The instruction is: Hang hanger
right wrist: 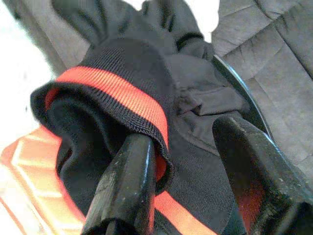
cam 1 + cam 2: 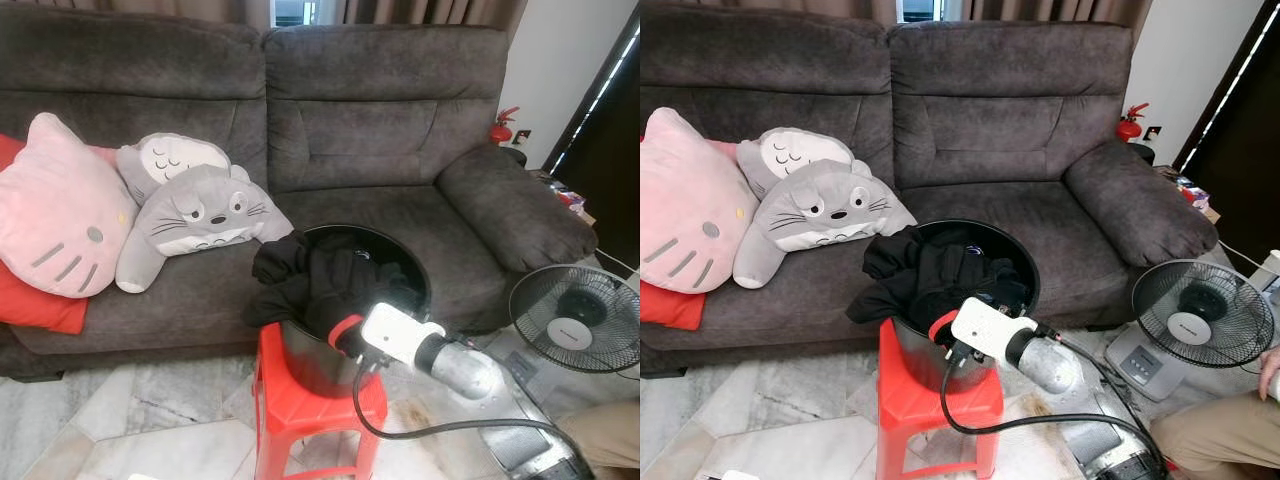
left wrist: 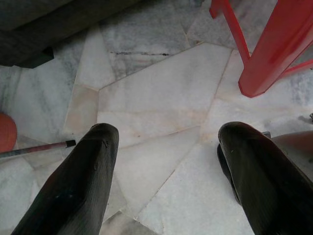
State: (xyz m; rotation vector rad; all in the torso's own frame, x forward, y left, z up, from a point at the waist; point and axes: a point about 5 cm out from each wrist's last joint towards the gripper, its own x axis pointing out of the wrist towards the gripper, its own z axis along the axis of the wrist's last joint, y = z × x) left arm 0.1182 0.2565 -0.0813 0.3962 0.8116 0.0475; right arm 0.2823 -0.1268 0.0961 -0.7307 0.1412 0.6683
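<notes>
No legible writing anywhere; a small badge on the hub of the standing fan (image 2: 577,318) too small to read.

Right pincer (image 1: 195,161) reaching into the black bucket (image 2: 1025,262) on the red stool (image 2: 930,405), just in front of the grey sofa (image 2: 380,130). Fingers spread, one finger (image 1: 129,181) tucked under a black ribbed cuff with a red stripe (image 1: 117,95), the other outside the fabric near the bucket rim; not clamped. Black clothes (image 2: 305,275) heaped in the bucket and spilling over its left rim. No hanger discernible among the cloth, so its place relative to the pincer cannot be told.

Left pincer (image 3: 166,171) hanging low over the marble floor (image 3: 156,98), fingers (image 3: 80,181) wide apart, holding nothing, near a stool leg.

On the sofa's left side, a pink cat cushion (image 2: 55,205) and a grey plush (image 2: 195,215). Fan standing close on the right; open floor to the left of the stool. A person's knee (image 2: 1215,430) at lower right.
</notes>
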